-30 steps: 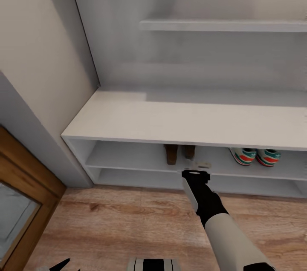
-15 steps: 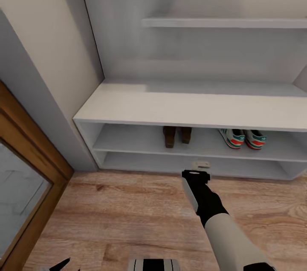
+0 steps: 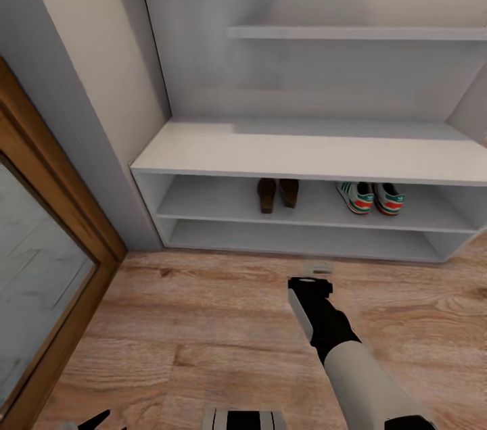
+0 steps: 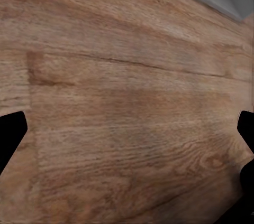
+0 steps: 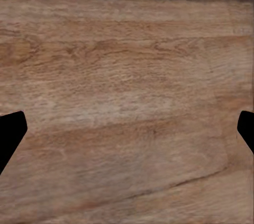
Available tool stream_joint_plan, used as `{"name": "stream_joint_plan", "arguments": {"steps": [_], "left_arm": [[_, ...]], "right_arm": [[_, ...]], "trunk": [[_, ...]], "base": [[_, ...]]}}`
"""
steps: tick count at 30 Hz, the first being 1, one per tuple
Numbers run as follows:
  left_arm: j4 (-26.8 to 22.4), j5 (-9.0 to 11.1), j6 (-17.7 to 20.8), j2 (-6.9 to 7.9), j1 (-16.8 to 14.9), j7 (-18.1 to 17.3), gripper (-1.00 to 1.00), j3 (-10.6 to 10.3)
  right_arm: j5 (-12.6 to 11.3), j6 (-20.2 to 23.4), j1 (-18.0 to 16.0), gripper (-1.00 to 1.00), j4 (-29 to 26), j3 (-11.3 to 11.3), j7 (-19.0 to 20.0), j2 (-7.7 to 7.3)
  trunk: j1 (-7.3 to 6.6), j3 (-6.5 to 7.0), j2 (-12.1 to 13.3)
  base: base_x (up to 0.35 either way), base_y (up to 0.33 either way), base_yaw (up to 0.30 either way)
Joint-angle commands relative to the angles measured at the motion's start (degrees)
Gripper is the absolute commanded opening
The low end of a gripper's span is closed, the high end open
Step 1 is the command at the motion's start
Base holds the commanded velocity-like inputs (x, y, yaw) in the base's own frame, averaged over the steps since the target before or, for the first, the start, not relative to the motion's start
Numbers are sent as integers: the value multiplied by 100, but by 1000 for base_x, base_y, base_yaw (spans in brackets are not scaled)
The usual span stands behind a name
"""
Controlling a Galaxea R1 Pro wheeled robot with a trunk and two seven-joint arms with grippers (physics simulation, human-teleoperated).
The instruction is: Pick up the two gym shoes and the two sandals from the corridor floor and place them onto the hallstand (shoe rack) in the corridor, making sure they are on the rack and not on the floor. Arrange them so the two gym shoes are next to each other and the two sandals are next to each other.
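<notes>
The two gym shoes (image 3: 370, 198) stand side by side on the upper of the hallstand's (image 3: 304, 154) two low shelves, toward its right. The two brown sandals (image 3: 277, 193) sit together on the same shelf, near its middle. My right gripper (image 3: 318, 270) hangs over the corridor floor (image 3: 203, 322) in front of the stand, well short of the sandals. In the right wrist view its fingertips (image 5: 11, 131) stand wide apart with only planks between them. In the left wrist view the left gripper (image 4: 127, 139) is open too, over bare floor, with its tip at the head view's bottom edge.
A wood-framed door or mirror panel (image 3: 40, 261) runs along the left wall beside the stand. A wall shelf (image 3: 358, 32) hangs above the bench top. Open plank floor lies in front of the stand.
The whole head view has pulled back from the hallstand, so more floor and both low shelves show. The shoes and sandals stay put on the shelf; the right arm holds its pose.
</notes>
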Motion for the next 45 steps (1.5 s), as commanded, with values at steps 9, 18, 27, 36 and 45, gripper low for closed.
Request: {"name": "stream_joint_plan", "arguments": {"steps": [9, 18, 27, 36, 45], "left_arm": [[8, 1, -41, 21, -4, -1, 100, 42], [14, 1, -36, 18, -4, 166, 100, 36], [15, 1, -34, 18, -4, 202, 100, 40], [26, 1, -34, 17, -4, 308, 100, 40], [223, 1, -40, 28, -4, 781, 100, 39]], "right_arm": [[-38, -1369, 25, 100, 1326, 31, 43, 0], [-12, -2419, 34, 100, 2421, 42, 550, -116], [73, -3089, 39, 100, 3399, 47, 634, -241], [738, -4182, 631, 100, 4032, 48, 643, -349], [1012, -5282, 1336, 100, 4046, 48, 646, -719]], "trunk": [[-5, -4, -2], [-5, -4, -2], [-18, 107, 5], [-41, 306, 17], [-64, 505, 29]], "base": [[-144, 0, 0], [-7, 0, 0], [0, 0, 0], [0, 0, 0], [0, 0, 0]]}}
